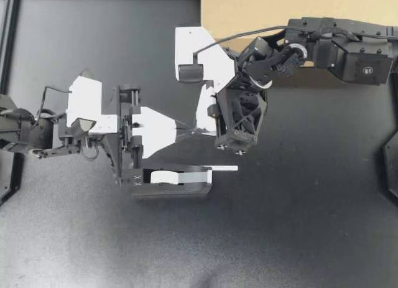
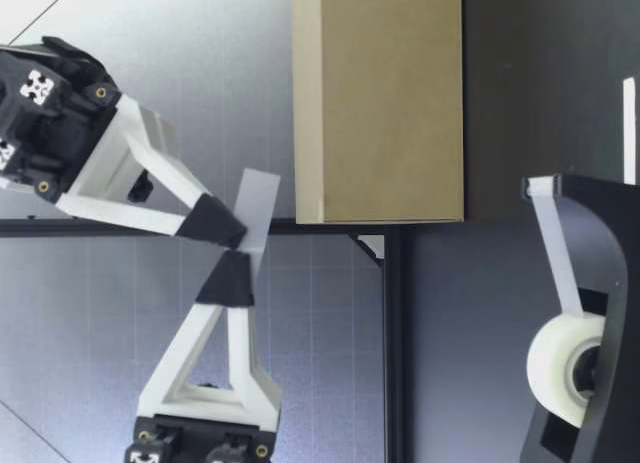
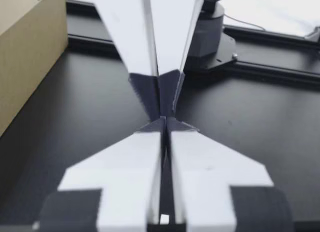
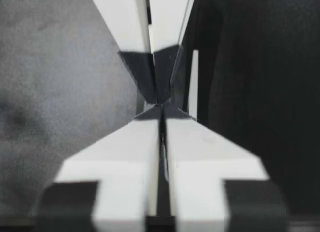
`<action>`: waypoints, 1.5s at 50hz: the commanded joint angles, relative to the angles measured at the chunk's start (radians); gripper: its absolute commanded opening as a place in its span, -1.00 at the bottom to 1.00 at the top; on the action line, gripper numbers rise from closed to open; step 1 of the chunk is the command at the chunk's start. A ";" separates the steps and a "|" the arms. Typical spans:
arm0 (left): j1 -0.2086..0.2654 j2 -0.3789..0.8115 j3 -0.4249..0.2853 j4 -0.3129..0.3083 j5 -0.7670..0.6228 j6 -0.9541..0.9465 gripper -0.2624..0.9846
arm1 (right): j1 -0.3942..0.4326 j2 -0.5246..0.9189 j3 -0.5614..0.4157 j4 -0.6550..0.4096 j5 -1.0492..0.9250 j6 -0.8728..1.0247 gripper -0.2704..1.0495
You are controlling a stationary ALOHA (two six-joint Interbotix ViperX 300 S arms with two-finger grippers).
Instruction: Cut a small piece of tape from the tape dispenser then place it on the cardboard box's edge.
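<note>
My left gripper (image 1: 185, 131) and my right gripper (image 1: 199, 134) meet tip to tip above the table, just behind the black tape dispenser (image 1: 171, 188). In the low view a short cut piece of tape (image 2: 260, 198) stands between the two tips, with my right gripper (image 2: 222, 228) pinching it higher up and my left gripper (image 2: 230, 275) pinching its lower end. Each wrist view shows its own fingers pressed together. The dispenser's white roll (image 2: 560, 358) feeds a strip up to the cutter. The cardboard box (image 1: 249, 8) sits at the back of the table, behind both grippers.
A loose strip of tape (image 1: 221, 169) sticks out from the dispenser toward the right. The box's near edge (image 2: 380, 219) lies beyond the grippers in the low view. Bare black table (image 1: 298, 238) spreads in front and to the right.
</note>
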 commanded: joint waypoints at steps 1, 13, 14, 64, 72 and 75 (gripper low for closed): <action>0.002 -0.011 -0.009 0.000 -0.003 0.000 -0.73 | 0.003 -0.011 -0.018 0.005 -0.015 0.002 -0.26; 0.002 -0.011 -0.008 0.002 -0.003 0.002 -0.73 | -0.005 -0.009 -0.014 0.003 -0.021 0.002 0.06; 0.002 -0.011 -0.009 0.003 -0.002 0.002 -0.73 | -0.008 -0.011 -0.012 0.002 -0.023 0.000 0.05; 0.287 0.193 -0.176 -0.265 -0.097 -0.538 -0.73 | -0.161 -0.255 0.491 -0.081 -0.887 -0.009 -0.12; 0.298 0.242 -0.212 -0.264 -0.114 -0.591 -0.73 | -0.179 -0.219 0.545 -0.081 -1.095 -0.006 -0.38; 0.299 0.255 -0.218 -0.265 -0.114 -0.600 -0.73 | -0.184 -0.206 0.551 -0.081 -1.129 -0.008 -0.46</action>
